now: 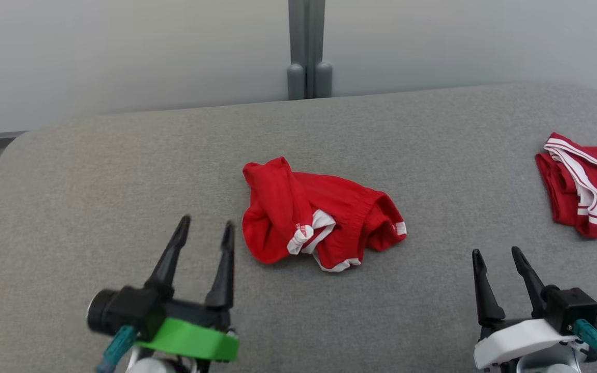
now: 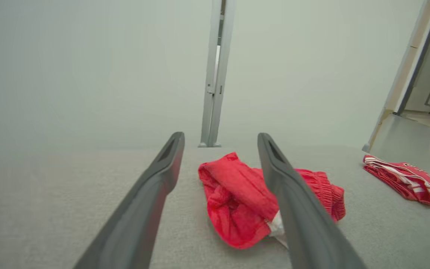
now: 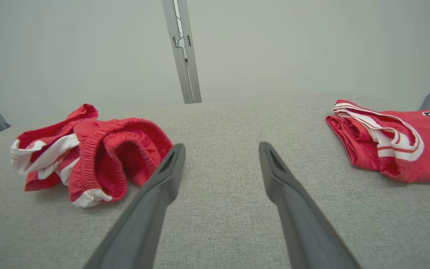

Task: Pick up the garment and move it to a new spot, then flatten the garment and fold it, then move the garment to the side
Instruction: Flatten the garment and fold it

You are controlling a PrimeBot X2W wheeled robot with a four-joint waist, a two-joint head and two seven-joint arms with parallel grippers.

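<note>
On a soft grey table top (image 1: 70, 207), the crumpled red shorts with white trim (image 1: 319, 215) lie in a heap in the middle. The left gripper (image 1: 207, 223) and right gripper (image 1: 496, 251) hang near them, jaws spread wide, holding nothing. The shorts look light and floppy; the bunched waistband (image 3: 99, 149) seems best to pinch.

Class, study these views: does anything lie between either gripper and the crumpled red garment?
Nothing visible. Only bare grey table separates the open left gripper and the open right gripper from the crumpled garment. The folded garment lies far right, outside both paths.
</note>
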